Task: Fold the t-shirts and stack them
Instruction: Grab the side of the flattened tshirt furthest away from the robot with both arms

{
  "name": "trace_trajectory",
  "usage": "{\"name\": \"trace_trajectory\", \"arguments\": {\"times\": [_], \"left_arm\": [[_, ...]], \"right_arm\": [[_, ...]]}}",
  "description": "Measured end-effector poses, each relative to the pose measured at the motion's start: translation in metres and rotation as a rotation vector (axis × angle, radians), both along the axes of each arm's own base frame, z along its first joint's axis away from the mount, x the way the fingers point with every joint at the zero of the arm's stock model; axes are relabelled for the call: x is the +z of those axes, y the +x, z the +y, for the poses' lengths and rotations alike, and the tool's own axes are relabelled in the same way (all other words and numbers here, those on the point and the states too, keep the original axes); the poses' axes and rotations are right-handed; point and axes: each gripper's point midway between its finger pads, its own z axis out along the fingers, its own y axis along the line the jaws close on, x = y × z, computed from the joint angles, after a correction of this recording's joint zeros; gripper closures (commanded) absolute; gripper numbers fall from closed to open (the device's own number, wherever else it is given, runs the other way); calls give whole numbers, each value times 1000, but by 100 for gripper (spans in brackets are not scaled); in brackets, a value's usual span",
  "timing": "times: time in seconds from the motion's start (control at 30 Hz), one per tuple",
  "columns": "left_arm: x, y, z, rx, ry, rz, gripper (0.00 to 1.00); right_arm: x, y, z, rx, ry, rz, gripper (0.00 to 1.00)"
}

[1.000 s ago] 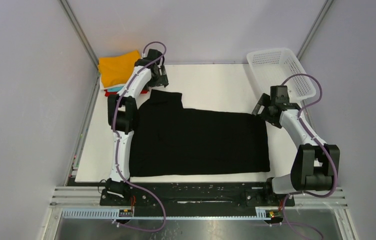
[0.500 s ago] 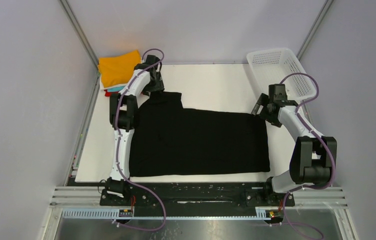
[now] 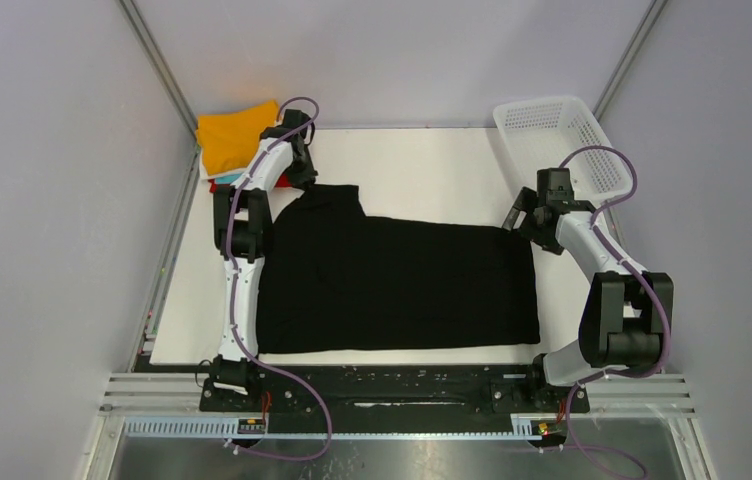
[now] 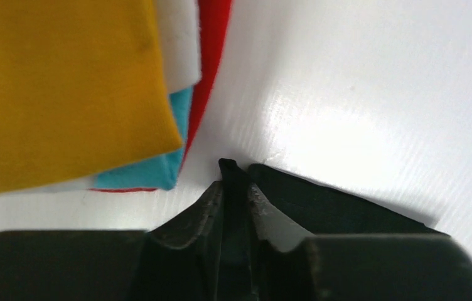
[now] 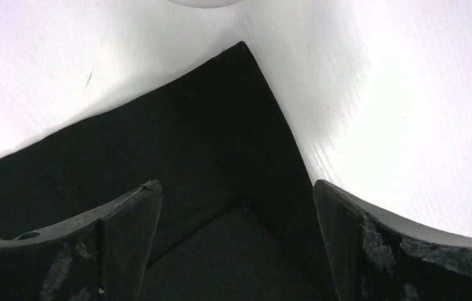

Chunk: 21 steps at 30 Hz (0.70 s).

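The large black t-shirt [image 3: 397, 280] lies spread flat on the white table [image 3: 432, 165]. My left gripper [image 3: 304, 180] is at its far left corner and is shut on a pinched ridge of the black cloth [image 4: 235, 185]. Just left of it sits the folded stack, with the orange t-shirt [image 4: 58, 88] on top and white [image 4: 180, 44], teal [image 4: 152, 172] and red [image 4: 211, 37] edges showing below. My right gripper [image 5: 236, 188] stands open low over the shirt's far right corner [image 5: 177, 138], its fingers on either side of the cloth.
A white mesh basket [image 3: 562, 135] stands at the table's far right corner, behind the right arm. The folded stack [image 3: 235, 135] sits at the far left corner against the frame post. Grey walls close in both sides.
My left gripper moved down onto the shirt's far left corner and closed on the cloth. The right arm edged slightly and stayed open.
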Motion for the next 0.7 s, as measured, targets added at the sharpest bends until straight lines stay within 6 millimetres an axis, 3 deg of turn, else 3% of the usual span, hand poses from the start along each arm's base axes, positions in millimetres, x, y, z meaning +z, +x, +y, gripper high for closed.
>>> {"name": "trace_trajectory", "arguments": {"times": [0.27, 0.37, 0.7], "left_arm": [[1, 1, -6, -6, -19, -5, 100], [1, 2, -6, -8, -19, -10, 100], [13, 23, -10, -33, -21, -90, 100]], "right_arm": [[-4, -1, -3, -2, -16, 14, 1], [-4, 4, -5, -4, -26, 22, 4], [-8, 60, -10, -53, -72, 78, 15]]}}
